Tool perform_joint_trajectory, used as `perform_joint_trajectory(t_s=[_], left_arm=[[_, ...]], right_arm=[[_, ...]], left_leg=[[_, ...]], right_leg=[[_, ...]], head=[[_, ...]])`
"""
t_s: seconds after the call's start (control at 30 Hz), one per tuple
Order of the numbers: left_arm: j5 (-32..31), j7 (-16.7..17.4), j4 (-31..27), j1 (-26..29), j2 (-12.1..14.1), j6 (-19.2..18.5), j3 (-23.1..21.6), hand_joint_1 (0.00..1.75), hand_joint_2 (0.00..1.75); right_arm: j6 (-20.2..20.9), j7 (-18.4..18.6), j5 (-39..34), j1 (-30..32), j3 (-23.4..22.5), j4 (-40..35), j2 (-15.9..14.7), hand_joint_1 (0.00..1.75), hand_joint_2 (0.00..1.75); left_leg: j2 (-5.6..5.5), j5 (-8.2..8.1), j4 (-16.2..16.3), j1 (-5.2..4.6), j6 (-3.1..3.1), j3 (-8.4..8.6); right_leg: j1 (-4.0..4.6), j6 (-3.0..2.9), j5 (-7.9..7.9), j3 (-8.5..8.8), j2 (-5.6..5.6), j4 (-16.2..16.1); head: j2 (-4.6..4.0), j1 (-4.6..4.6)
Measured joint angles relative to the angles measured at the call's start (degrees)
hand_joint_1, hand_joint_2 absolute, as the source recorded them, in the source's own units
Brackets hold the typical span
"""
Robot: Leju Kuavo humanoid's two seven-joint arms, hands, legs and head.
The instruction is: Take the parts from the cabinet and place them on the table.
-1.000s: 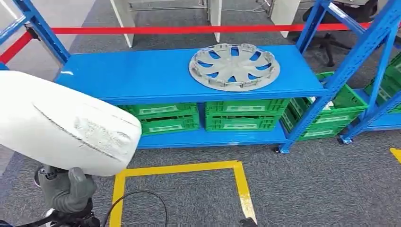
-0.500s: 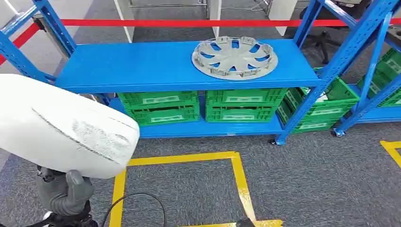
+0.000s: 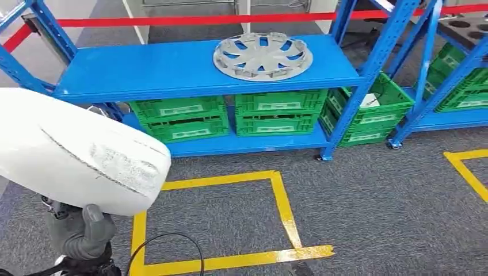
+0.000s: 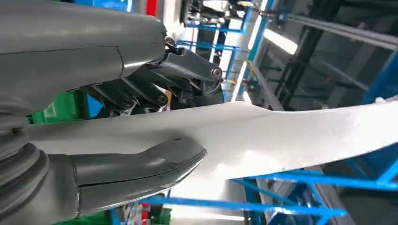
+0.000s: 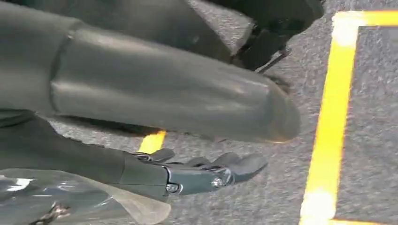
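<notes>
- My left hand gripped the white panel, thumb on one face and fingers on the other, so it stood tilted up from the hand.
- My right hand hung loose, fingers apart, holding nothing, over grey carpet.
- Hubcap lay on the blue shelf, green crates below.
- Yellow tape marked the floor; no table surface seen.

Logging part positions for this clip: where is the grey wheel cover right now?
In the head view, the grey wheel cover lies flat on the blue rack's top shelf, towards its right end, above the green crates.
</notes>
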Motion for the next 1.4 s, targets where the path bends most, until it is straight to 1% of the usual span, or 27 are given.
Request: perform_joint_trajectory(t_s=[0.07,0.13,0.2,0.23,0.27,0.3,0.33,0.43,0.47,0.53,0.57,0.63,0.67,0.73,0.9,0.97,1.0,1.03,1.07,1.1,1.13,1.2,1.23,1.27,1.33,1.37,1.4], left_arm=[[0.0,0.0,0.0,0.09,0.04,0.02,0.02,1.75,1.75],[0.02,0.0,0.02,0.14,0.09,0.02,0.02,1.75,1.75],[0.07,0.0,0.02,0.14,0.11,0.02,0.02,1.75,1.75],[0.07,0.0,0.02,0.12,0.09,0.02,0.02,1.75,1.75],[0.07,0.0,0.02,0.11,0.09,0.02,0.02,1.75,1.75],[0.09,0.0,0.02,0.07,0.09,0.02,0.02,1.75,1.75],[0.09,0.04,0.02,0.28,0.13,0.02,0.02,1.75,1.75],[0.13,0.04,-0.07,0.07,0.04,-0.02,0.15,1.75,1.75],[0.13,0.04,-0.07,-0.08,-0.02,-0.02,0.13,1.75,1.75],[0.15,0.02,-0.05,-0.24,-0.2,-0.04,0.11,1.75,1.75],[0.13,0.0,-0.05,-0.23,-0.22,-0.04,0.2,1.75,1.75],[0.13,0.02,-0.05,-0.06,-0.2,-0.04,0.24,1.75,1.75],[0.13,0.04,-0.05,-0.08,-0.22,-0.04,0.24,1.75,1.75],[0.13,0.04,-0.02,-0.09,-0.22,-0.04,0.24,1.75,1.75],[0.13,0.04,-0.05,-0.09,-0.22,-0.04,0.24,1.75,1.75],[0.13,0.04,-0.05,-0.1,-0.24,-0.04,0.22,1.75,1.75],[0.13,0.02,-0.05,-0.12,-0.28,-0.07,0.24,1.75,1.75],[0.11,0.04,-0.05,-0.18,-0.28,-0.07,0.22,1.75,1.75],[0.11,0.04,-0.05,-0.29,-0.28,-0.07,0.22,1.75,1.75],[0.13,0.02,-0.05,-0.29,-0.28,-0.04,0.24,1.75,1.75],[0.13,0.02,-0.05,-0.27,-0.24,-0.04,0.24,1.75,1.75],[0.13,0.04,-0.05,-0.1,-0.17,-0.02,0.26,1.75,1.75],[0.13,0.09,-0.02,-0.07,-0.15,0.0,0.28,1.75,1.75],[0.13,0.18,-0.02,-0.06,-0.15,0.02,0.26,1.75,1.75],[0.13,0.2,-0.05,-0.07,-0.15,0.09,0.26,1.75,1.75],[0.13,0.22,-0.05,-0.09,-0.15,0.15,0.26,1.75,1.75],[0.13,0.24,-0.05,-0.1,-0.15,0.17,0.28,1.75,1.75]], right_arm=[[0.0,0.04,0.0,0.26,-0.17,0.0,0.0,0.0,0.0],[0.04,0.04,0.0,0.28,-0.24,0.0,0.0,0.0,0.0],[0.02,0.04,-0.02,0.33,-0.26,0.0,0.0,0.0,0.0],[0.02,0.04,-0.02,0.34,-0.28,0.0,0.0,0.0,0.0],[0.07,0.04,-0.02,0.34,-0.28,0.0,0.0,0.0,0.0],[0.15,0.06,-0.02,0.36,-0.28,0.0,0.13,0.0,0.0],[0.18,0.04,-0.07,0.05,-0.35,0.02,0.35,0.0,0.0],[0.37,0.22,-0.04,0.04,-0.39,0.02,0.53,0.0,0.0],[0.35,0.22,-0.04,0.11,-0.39,0.02,0.52,0.0,0.0],[0.35,0.22,-0.04,0.03,-0.5,0.02,0.52,0.0,0.0],[0.33,0.22,-0.04,-0.14,-0.55,0.02,0.5,0.0,0.0],[0.28,0.22,-0.04,-0.12,-0.59,0.02,0.46,0.0,0.0],[0.28,0.22,-0.04,0.04,-0.59,0.02,0.46,0.0,0.0],[0.28,0.22,-0.04,0.2,-0.61,0.02,0.44,0.0,0.0],[0.28,0.22,-0.04,0.21,-0.61,0.02,0.44,0.0,0.0],[0.28,0.22,-0.04,0.22,-0.61,0.02,0.37,0.0,0.0],[0.26,0.24,-0.07,-0.14,-0.63,0.02,0.44,0.0,0.0],[0.26,0.22,-0.04,0.18,-0.63,0.02,0.44,0.0,0.0],[0.26,0.22,-0.04,0.26,-0.63,0.02,0.44,0.0,0.0],[0.2,0.24,-0.07,0.24,-0.65,0.02,0.44,0.0,0.0],[0.22,0.22,-0.04,0.15,-0.65,0.02,0.44,0.0,0.0],[0.37,0.24,-0.07,0.08,-0.66,0.02,0.44,0.0,0.0],[0.39,0.33,-0.11,0.13,-0.68,0.02,0.44,0.0,0.0],[0.44,0.41,-0.17,0.23,-0.68,0.02,0.44,0.0,0.0],[0.53,0.59,-0.24,0.28,-0.74,0.02,0.44,0.0,0.0],[0.63,0.66,-0.24,0.24,-0.74,0.02,0.46,0.0,0.0],[0.68,0.76,-0.31,0.18,-0.76,0.02,0.64,0.0,0.0]], left_leg=[[-1.29,-6.3,7.45,0.21,-0.68,-1.96],[-1.42,-9.74,15.37,0.22,-0.87,-3.85],[-1.47,-8.12,14.55,0.21,-0.59,-2.18],[-1.74,-5.64,10.29,0.2,-0.21,0.36],[-2.82,-2.9,4.97,0.14,0.35,3.33],[-5.42,-2.22,1.26,0.15,1.25,5.19],[-7.5,-2.49,0.76,0.43,1.66,5.63],[-6.09,-2.21,-0.33,-0.07,1.42,5.29],[-5.13,-2.13,-1.92,0.18,1.6,5.85],[-3.64,-2.6,-3.92,0.51,2.14,6.72],[-2.87,-2.61,-3.88,0.55,2.14,6.64],[-1.05,-2.74,-3.7,0.54,2.23,6.58],[-0.29,-2.8,-3.58,0.54,2.24,6.57],[0.75,-3.02,-3.34,0.61,2.07,6.6],[0.85,-3.05,-3.3,0.62,2.03,6.6],[1.4,-3.27,-2.99,0.74,1.81,6.61],[3.0,-3.96,-1.68,0.12,0.69,6.28],[4.22,-3.95,-1.62,0.27,0.34,6.44],[3.1,-4.84,-1.17,0.56,-0.13,6.25],[0.51,-6.74,0.79,0.73,-0.26,5.58],[-0.85,-9.37,4.96,0.77,-0.32,4.02],[-1.5,-13.44,14.43,0.7,-0.28,0.07],[-1.52,-13.88,16.89,0.69,-0.14,-0.98],[-1.55,-12.81,16.36,0.68,0.11,-0.68],[-2.29,-7.4,8.14,0.65,0.99,3.14],[-3.82,-4.86,3.1,0.55,1.58,5.38],[-7.61,-4.78,0.51,0.65,2.31,6.5]], right_leg=[[0.05,-0.46,0.74,-0.82,0.69,0.06],[0.17,-0.53,1.36,-1.63,1.59,0.21],[0.29,-0.54,1.82,-1.68,2.59,0.5],[0.38,-0.48,1.99,-1.95,3.34,0.8],[0.51,-0.48,1.99,-2.04,4.03,0.98],[0.26,-0.46,1.98,-2.43,4.49,1.07],[0.29,-0.09,2.19,-3.04,5.06,1.38],[-0.71,1.13,3.05,-4.28,7.06,1.21],[-0.37,1.47,2.93,-4.43,7.49,1.2],[-0.26,1.92,0.35,-6.85,2.89,4.46],[-0.28,2.28,-1.47,-8.81,2.0,8.58],[-0.46,2.85,-4.38,-13.3,1.65,17.5],[-0.51,3.02,-4.02,-14.21,1.57,18.94],[-0.62,3.23,-0.82,-12.69,1.22,15.38],[-0.63,3.24,-0.32,-12.32,1.14,14.59],[-0.68,3.29,2.47,-9.84,0.58,9.43],[-0.04,1.72,3.61,-6.52,-1.95,2.76],[0.06,0.93,3.87,-6.91,-0.68,2.9],[-0.16,0.47,4.12,-6.89,-0.21,2.76],[-0.15,0.15,4.29,-7.02,0.32,2.76],[-0.15,-0.1,4.44,-7.17,0.91,2.76],[0.07,-0.48,4.68,-7.53,2.29,2.8],[0.18,-0.55,4.77,-7.64,3.03,2.81],[0.31,-0.6,4.89,-7.66,3.78,2.82],[0.51,-0.55,5.07,-7.55,5.54,2.82],[0.55,-0.48,5.14,-7.52,6.3,2.82],[0.36,-0.29,5.32,-7.86,6.73,2.86]], head=[[0.0,-0.2],[0.0,-0.15],[0.0,-0.15],[0.0,-0.13],[0.0,-0.2],[0.0,-0.13],[0.0,0.33],[0.02,-0.39],[0.02,-0.57],[0.02,0.08],[0.02,0.04],[0.02,0.15],[0.02,0.24],[0.0,0.24],[0.0,0.22],[0.02,0.22],[0.0,0.29],[0.02,0.26],[0.0,0.26],[0.02,0.15],[0.0,0.13],[0.02,0.11],[0.0,0.18],[0.0,0.18],[0.0,0.15],[0.02,0.15],[0.0,0.33]])
